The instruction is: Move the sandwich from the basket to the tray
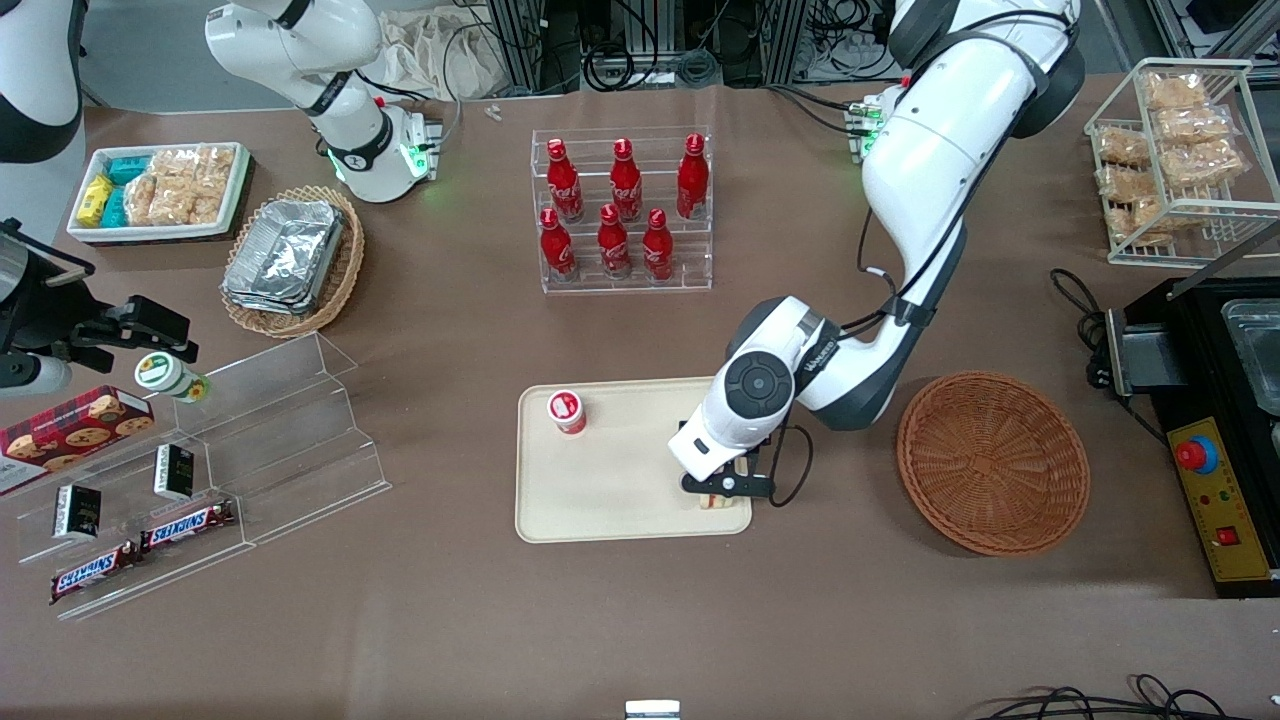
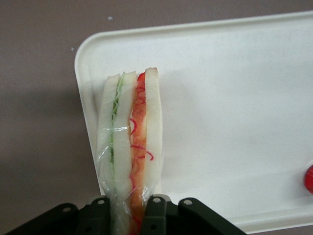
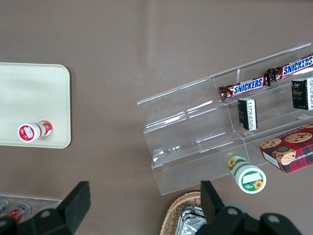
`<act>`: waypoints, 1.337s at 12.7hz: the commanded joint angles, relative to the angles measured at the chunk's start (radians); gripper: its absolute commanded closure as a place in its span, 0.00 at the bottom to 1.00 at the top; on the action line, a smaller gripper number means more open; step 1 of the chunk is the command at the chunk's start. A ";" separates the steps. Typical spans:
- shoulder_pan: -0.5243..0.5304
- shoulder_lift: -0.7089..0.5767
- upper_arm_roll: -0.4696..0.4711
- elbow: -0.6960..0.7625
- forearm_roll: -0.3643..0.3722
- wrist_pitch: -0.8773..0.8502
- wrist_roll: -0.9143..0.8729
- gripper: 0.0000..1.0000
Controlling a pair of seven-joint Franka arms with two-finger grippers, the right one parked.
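My left gripper [image 1: 716,489] is shut on the sandwich [image 1: 712,502], a plastic-wrapped wedge of white bread with orange-red and green filling. It holds the sandwich over the corner of the cream tray [image 1: 630,490] that is nearest the front camera and the basket. In the left wrist view the black fingers [image 2: 155,215] of the gripper [image 2: 128,216] pinch the sandwich [image 2: 129,132] at its end, above the tray [image 2: 234,122]. I cannot tell whether the sandwich touches the tray. The round reddish-brown basket [image 1: 992,462] lies beside the tray, toward the working arm's end, with nothing in it.
A small red-capped bottle [image 1: 567,411] stands on the tray. A clear rack of red cola bottles [image 1: 623,210] stands farther from the front camera. A black appliance [image 1: 1215,420] lies beside the basket. A clear stepped shelf [image 1: 250,440] with snacks stands toward the parked arm's end.
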 commanded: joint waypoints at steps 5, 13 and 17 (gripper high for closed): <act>-0.028 0.029 0.009 0.025 0.025 0.012 -0.035 0.38; 0.010 -0.044 0.012 0.036 0.009 -0.002 -0.038 0.00; 0.135 -0.222 0.009 0.034 -0.018 -0.229 -0.048 0.00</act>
